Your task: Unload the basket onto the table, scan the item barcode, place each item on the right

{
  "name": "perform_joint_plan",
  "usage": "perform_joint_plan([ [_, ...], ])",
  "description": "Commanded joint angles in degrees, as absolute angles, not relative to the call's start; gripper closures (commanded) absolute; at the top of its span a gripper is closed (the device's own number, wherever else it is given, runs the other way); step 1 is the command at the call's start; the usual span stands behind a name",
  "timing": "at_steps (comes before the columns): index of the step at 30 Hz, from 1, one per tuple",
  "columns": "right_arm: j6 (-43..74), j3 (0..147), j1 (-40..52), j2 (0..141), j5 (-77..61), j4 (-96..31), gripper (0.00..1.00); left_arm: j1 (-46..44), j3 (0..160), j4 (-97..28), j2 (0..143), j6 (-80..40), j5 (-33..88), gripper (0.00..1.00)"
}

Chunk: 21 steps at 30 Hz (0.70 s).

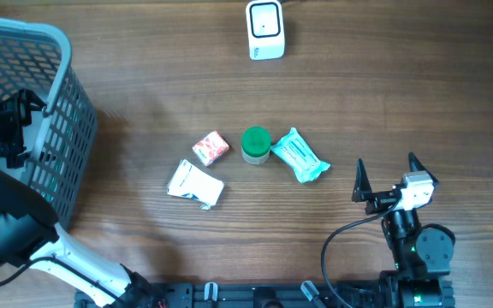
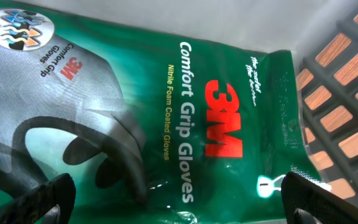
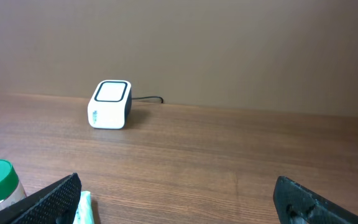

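A green 3M Comfort Grip Gloves pack (image 2: 216, 124) fills the left wrist view and lies on the basket's floor. My left gripper (image 2: 179, 202) hangs open just over it, fingers wide apart and nothing between them. From overhead, the left gripper (image 1: 7, 133) sits inside the grey basket (image 1: 58, 51). The white barcode scanner (image 1: 265, 29) stands at the back of the table; it also shows as the scanner (image 3: 110, 104) in the right wrist view. My right gripper (image 1: 386, 167) stands open and empty near the front right, pointing toward the scanner.
In the middle of the table lie a pink packet (image 1: 210, 148), a green-lidded jar (image 1: 256, 145), a teal packet (image 1: 299, 156) and a white packet (image 1: 195, 184). The basket's lattice wall (image 2: 347, 81) is close on the left gripper's right.
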<state>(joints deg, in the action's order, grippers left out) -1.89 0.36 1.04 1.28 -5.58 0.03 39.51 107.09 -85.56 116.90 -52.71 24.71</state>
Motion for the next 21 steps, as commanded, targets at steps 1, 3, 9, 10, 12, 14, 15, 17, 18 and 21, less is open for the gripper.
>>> perform_joint_plan([
  [1,-2.96,0.30,1.28,0.93,-6.44,0.38,0.00,39.53,107.15,-86.28,117.03,-49.63,23.99,0.00],
  [3,-2.94,0.30,1.28,0.93,-6.44,0.38,0.00,39.38,106.87,-86.63,117.03,-49.39,23.94,0.00],
  [9,-2.96,0.30,1.28,0.93,-6.44,0.38,0.00,38.89,100.18,-84.23,117.14,-47.94,22.65,0.00],
  [10,-2.96,0.30,1.28,0.93,-6.44,0.36,0.00,38.83,97.14,-82.35,117.14,-47.99,22.68,0.00],
  [12,-2.96,0.30,1.28,0.93,-6.44,0.38,0.00,38.85,91.20,-77.95,117.14,-48.21,22.70,0.00],
  [14,-2.96,0.30,1.28,0.93,-6.44,0.38,0.00,38.85,86.52,-74.17,117.14,-48.42,22.65,0.00],
  [15,-2.96,0.30,1.28,0.93,-6.44,0.36,0.01,38.85,85.06,-72.75,117.14,-48.42,22.65,0.00],
  [17,-2.94,0.30,1.28,0.93,-6.46,0.36,0.00,38.85,82.65,-69.82,117.14,-48.42,22.63,0.00],
  [18,-2.94,0.30,1.28,0.93,-6.44,0.36,0.00,38.85,81.56,-68.05,117.14,-48.82,21.65,0.00],
  [21,-2.96,0.30,1.28,0.93,-6.44,0.38,0.00,38.92,81.32,-66.30,117.14,-55.64,10.79,0.00],
])
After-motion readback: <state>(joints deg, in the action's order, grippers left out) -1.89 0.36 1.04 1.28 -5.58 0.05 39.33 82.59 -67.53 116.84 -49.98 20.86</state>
